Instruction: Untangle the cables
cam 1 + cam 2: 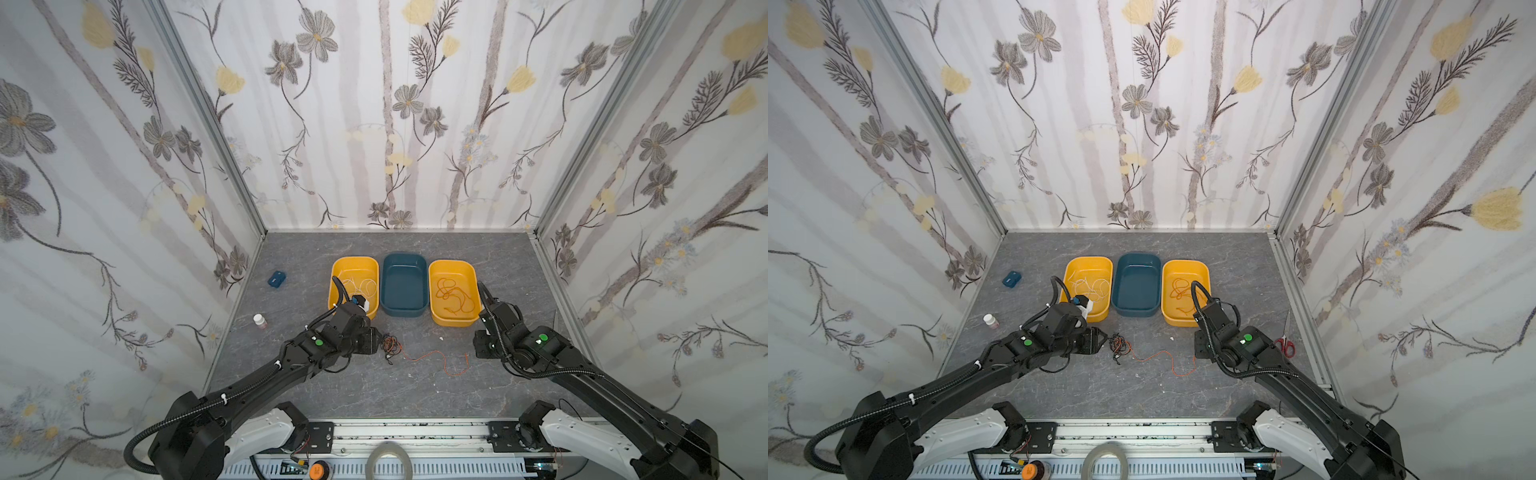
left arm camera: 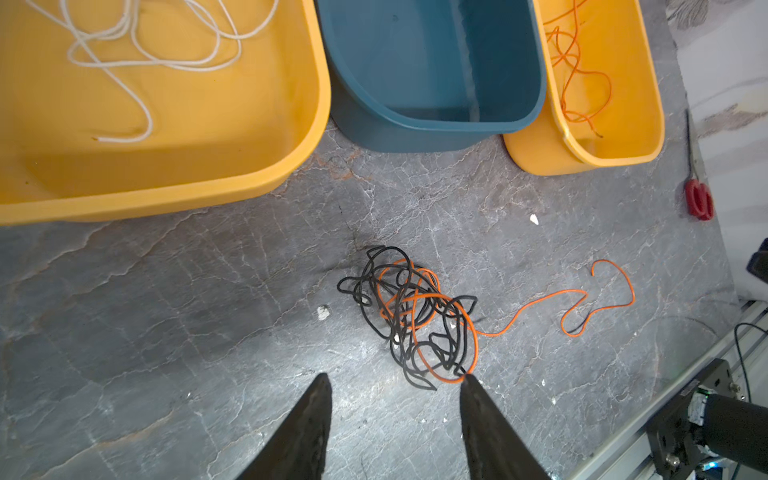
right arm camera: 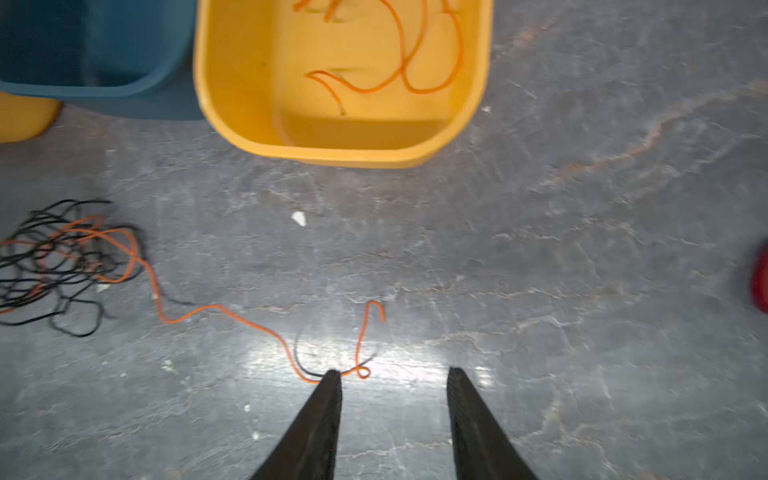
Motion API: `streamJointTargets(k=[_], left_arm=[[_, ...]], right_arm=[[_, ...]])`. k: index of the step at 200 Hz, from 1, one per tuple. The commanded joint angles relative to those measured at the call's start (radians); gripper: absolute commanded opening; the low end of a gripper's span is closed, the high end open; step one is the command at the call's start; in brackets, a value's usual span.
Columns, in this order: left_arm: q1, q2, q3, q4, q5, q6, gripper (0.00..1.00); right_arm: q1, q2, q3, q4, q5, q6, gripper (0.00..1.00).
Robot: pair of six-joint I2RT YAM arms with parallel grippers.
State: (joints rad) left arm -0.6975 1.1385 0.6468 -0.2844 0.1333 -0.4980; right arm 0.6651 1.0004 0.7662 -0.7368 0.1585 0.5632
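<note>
Just off my left gripper (image 2: 392, 376), at its three o'clock in a top view, sits the black-orange tangle (image 1: 390, 347). Jaws apart, empty! And my right gripper (image 3: 392, 370) gapes too, orange tail (image 3: 232, 316) brushing one fingertip.

No writing, label or number is legible anywhere.

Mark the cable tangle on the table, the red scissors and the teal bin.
cable tangle (image 2: 424, 295), left wrist view, orange strand mid-knot.
red scissors (image 2: 699, 203), left wrist view, handles.
teal bin (image 1: 404, 311), in a top view, near outer wall.
</note>
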Motion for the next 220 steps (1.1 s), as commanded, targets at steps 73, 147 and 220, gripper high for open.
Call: streamJointTargets(k=[73, 147, 220], left_arm=[[0.031, 0.257, -0.045, 0.307, 0.164, -0.009, 0.33], [0.035, 0.407, -0.012, 0.367, 0.202, -0.01, 0.13], [0.035, 0.342, -0.047, 0.361, 0.185, -0.024, 0.08]], right_arm=[[0.189, 0.395, 0.029, 0.607, -0.345, 0.009, 0.5], [0.206, 0.592, 0.077, 0.772, -0.397, -0.014, 0.5], [0.208, 0.67, 0.072, 0.819, -0.361, -0.006, 0.1]])
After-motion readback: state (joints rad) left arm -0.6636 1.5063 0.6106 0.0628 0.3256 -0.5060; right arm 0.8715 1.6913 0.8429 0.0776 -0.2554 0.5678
